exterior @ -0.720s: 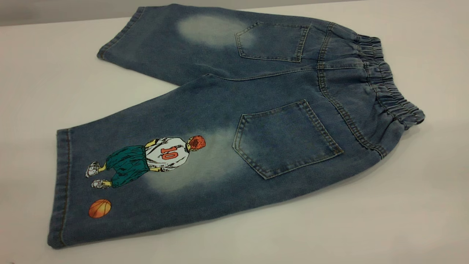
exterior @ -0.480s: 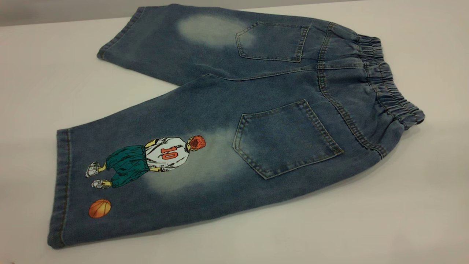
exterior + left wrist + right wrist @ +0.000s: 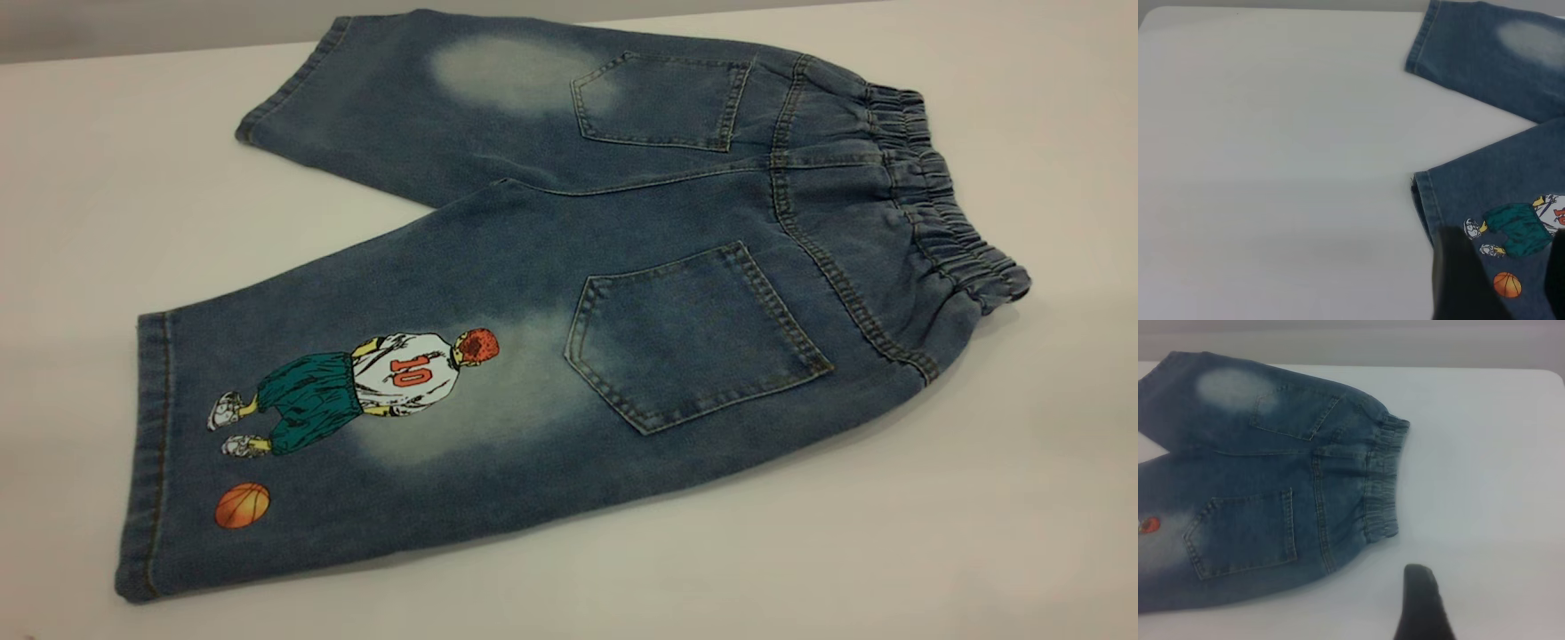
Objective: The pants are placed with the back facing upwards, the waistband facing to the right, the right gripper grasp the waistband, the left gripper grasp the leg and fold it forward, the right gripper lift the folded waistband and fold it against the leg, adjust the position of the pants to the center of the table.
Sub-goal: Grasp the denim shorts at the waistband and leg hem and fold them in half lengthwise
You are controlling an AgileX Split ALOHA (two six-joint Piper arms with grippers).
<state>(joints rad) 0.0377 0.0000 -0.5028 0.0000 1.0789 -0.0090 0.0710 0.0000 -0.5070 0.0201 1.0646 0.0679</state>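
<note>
1. Overall, the pants (image 3: 569, 293) lie flat and unfolded on the white surface (image 3: 1022, 498), back side up, both back pockets showing.
2. Seen from the exterior view, the waistband (image 3: 942, 204) sits at the right end, gathered and ruffled, and the two legs spread apart toward the left.
3. Nearer the camera lies the leg (image 3: 356, 427), printed with a player in a number 10 shirt (image 3: 409, 372) and an orange ball (image 3: 242, 505) close to the hem.
4. No gripper appears in the exterior view.
5. In the left wrist view, dark parts of the left gripper (image 3: 1501, 280) hang over the printed leg's hem, near the ball; whether its fingers are released or clenched, I cannot tell.
6. In the right wrist view, one dark finger of the right gripper (image 3: 1425, 603) shows over bare surface just beside the waistband; its state I cannot tell either.
7. Neither gripper seems to touch the cloth.
8. Progress, as I judge it: only the laying-out is done.
9. Left to do: grasping the waistband and leg, folding forward, folding waistband against leg, and centring.
</note>
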